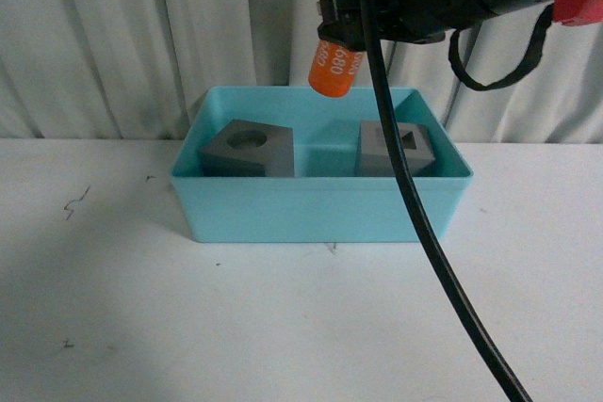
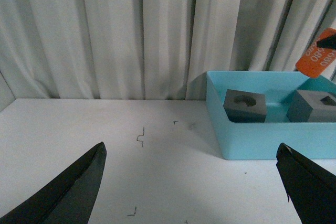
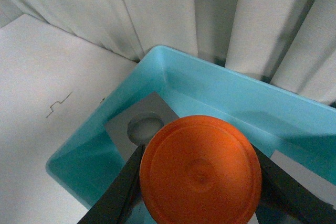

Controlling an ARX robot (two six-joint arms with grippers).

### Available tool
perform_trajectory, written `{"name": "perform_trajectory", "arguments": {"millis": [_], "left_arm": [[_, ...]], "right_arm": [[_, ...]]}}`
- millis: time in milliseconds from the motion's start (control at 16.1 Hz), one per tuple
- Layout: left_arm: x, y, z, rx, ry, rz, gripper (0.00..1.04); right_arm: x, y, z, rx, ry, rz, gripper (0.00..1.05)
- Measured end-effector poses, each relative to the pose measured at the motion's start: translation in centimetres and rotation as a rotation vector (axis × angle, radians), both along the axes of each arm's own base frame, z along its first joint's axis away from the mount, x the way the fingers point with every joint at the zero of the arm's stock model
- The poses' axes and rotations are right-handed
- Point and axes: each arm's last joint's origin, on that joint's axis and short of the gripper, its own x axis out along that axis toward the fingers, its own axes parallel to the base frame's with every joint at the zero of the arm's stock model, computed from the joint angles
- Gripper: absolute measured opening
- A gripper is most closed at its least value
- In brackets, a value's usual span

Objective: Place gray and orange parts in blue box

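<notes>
White table [image 1: 141,327], pale curtain [image 1: 122,35] behind; right end effector [image 1: 341,37] clamps orange cylinder [image 1: 335,71]; left end effector [image 2: 194,182] spread wide.

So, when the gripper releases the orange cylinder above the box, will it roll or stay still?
The orange cylinder is round-sided and hangs tilted in the right gripper, so it will probably land askew and roll a bit. The blue box walls and the gray cubes should stop it. It looks rigid, unlikely to deform.
</notes>
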Motion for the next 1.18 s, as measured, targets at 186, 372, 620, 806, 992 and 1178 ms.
{"name": "perform_trajectory", "arguments": {"millis": [186, 372, 620, 806, 992, 1178], "left_arm": [[0.0, 0.0, 0.0, 0.000, 0.000, 0.000, 0.98], [0.0, 0.0, 0.0, 0.000, 0.000, 0.000, 0.98], [0.0, 0.0, 0.0, 0.000, 0.000, 0.000, 0.98], [0.0, 0.0, 0.0, 0.000, 0.000, 0.000, 0.98], [0.0, 0.0, 0.0, 0.000, 0.000, 0.000, 0.98], [0.0, 0.0, 0.0, 0.000, 0.000, 0.000, 0.98]], "right_arm": [[0.7, 1.1, -1.9, -0.036, 0.048, -0.049, 0.47], [1.0, 1.5, -3.8, -0.057, 0.089, -0.072, 0.47], [2.4, 3.4, -7.4, -0.104, 0.167, -0.113, 0.47], [2.5, 3.9, -8.4, -0.112, 0.184, -0.106, 0.72], [2.5, 3.9, -8.4, -0.106, 0.179, -0.107, 0.83], [2.6, 3.9, -8.3, -0.099, 0.168, -0.106, 0.90]]}}
